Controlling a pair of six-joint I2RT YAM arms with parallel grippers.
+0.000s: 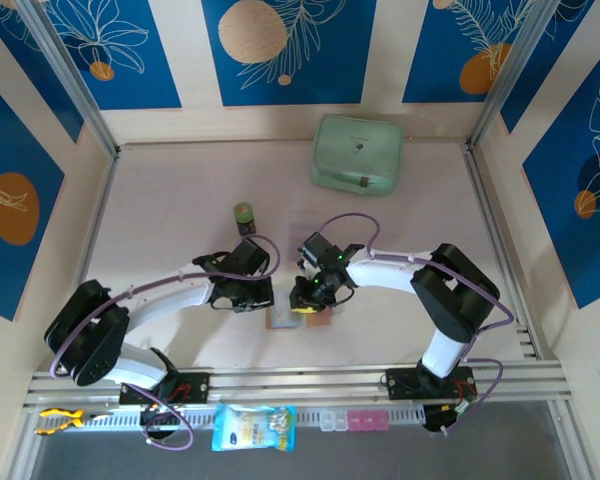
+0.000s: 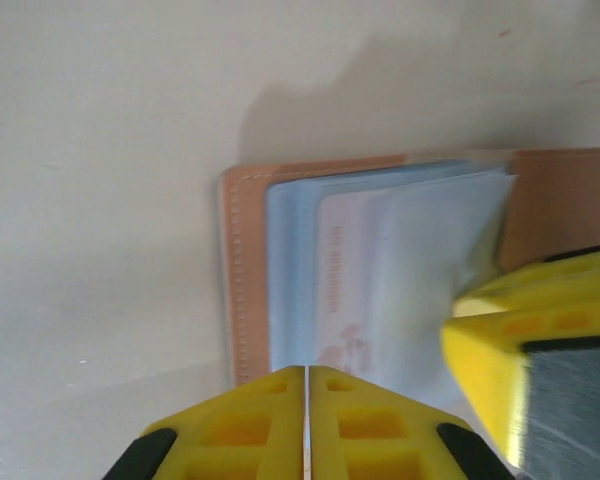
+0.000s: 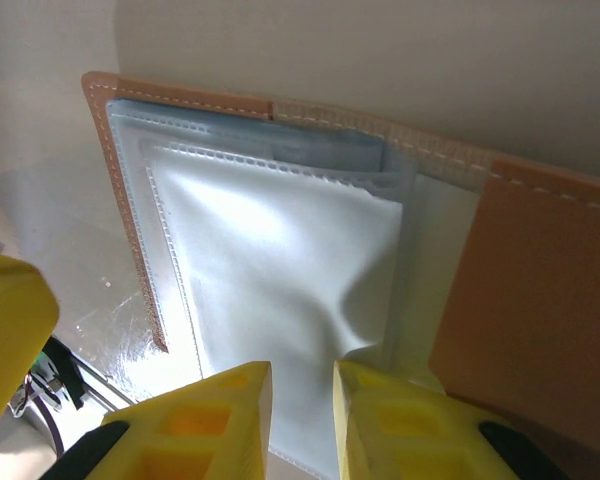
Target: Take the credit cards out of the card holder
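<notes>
The card holder (image 1: pixel 302 319) lies open on the table between my two grippers, tan cover down and clear sleeves (image 3: pixel 280 260) up. In the left wrist view its stitched tan edge (image 2: pixel 242 280) runs beside the sleeves, and a pale credit card (image 2: pixel 352 290) with reddish print shows faintly through the plastic. My left gripper (image 2: pixel 307 370) is shut, its tips over the sleeves' near edge; whether it pinches anything is hidden. My right gripper (image 3: pixel 302 368) has its jaws a little apart, tips against a puckered sleeve. One of its fingers (image 2: pixel 500 350) juts into the left wrist view.
A mint-green case (image 1: pixel 356 152) sits at the back of the table and a small dark jar (image 1: pixel 244 216) stands behind the left gripper. A blue packet (image 1: pixel 253 427) and small pink and clear boxes (image 1: pixel 350 420) lie on the front rail. Walls close in on three sides.
</notes>
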